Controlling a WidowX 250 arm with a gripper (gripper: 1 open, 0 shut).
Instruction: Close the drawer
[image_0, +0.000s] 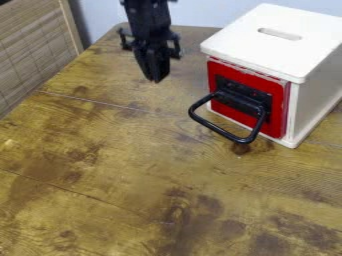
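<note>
The fingers hang at about 11 o'clock in the view, pointing straight down, pressed together with nothing between them and touching nothing. The red drawer sits at about 2 o'clock, in the front of a white cabinet, its black loop handle tilted down toward the worn wooden counter. Bare counter lies between fingers and drawer. A slatted panel stands at 10 o'clock

Red drawer with black handle, white cabinet, mottled brown table.
</note>
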